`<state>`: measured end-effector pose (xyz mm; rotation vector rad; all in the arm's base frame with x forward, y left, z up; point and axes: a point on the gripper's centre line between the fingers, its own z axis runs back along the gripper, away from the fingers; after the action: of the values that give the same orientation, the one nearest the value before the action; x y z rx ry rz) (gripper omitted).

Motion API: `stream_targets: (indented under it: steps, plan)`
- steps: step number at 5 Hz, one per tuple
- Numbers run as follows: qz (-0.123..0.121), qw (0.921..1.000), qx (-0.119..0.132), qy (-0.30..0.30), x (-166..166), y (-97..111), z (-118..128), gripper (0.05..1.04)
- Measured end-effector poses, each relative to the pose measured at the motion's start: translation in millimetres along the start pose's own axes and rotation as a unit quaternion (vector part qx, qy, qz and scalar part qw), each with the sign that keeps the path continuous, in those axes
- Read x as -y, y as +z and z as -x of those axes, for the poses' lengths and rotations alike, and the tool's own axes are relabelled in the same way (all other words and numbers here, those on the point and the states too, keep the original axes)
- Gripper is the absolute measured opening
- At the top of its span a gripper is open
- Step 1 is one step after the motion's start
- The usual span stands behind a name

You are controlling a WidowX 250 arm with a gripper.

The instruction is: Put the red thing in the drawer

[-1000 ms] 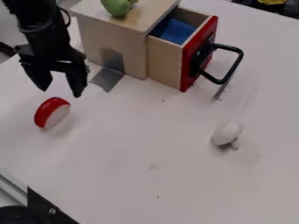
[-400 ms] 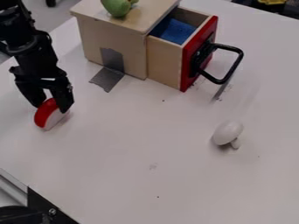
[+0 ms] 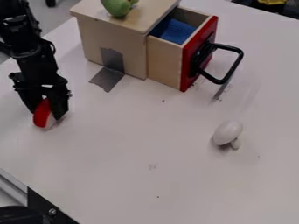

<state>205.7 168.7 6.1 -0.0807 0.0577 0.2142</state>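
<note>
Desk (image 3: 152, 175) carries the red thing (image 3: 41, 115), nearer than the drawer (image 3: 164, 63) and left of it. Around it, lower than in the earlier frame, is the tool (image 3: 46, 113); whether it grips, I cannot tell.

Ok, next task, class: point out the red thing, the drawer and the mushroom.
Red thing (image 3: 41, 114): camera view, on its red outer side.
Drawer (image 3: 188, 69): camera view, on its red front, left of the handle (image 3: 234, 68).
Mushroom (image 3: 227, 131): camera view, on its white cap.
</note>
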Motion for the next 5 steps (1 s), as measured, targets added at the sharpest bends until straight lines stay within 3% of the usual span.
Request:
stream_targets:
  steps: [1,2,3,5]
  plan:
    - [-0.009,0.9998,0.011,0.010,5,12,0,0.575]
    - [-0.020,0.9991,0.037,0.005,17,35,-1,0.574]
    - [-0.021,0.9990,0.039,-0.003,47,55,-11,0.574]
    - [-0.011,0.9973,0.071,-0.011,107,107,-74,0.574]
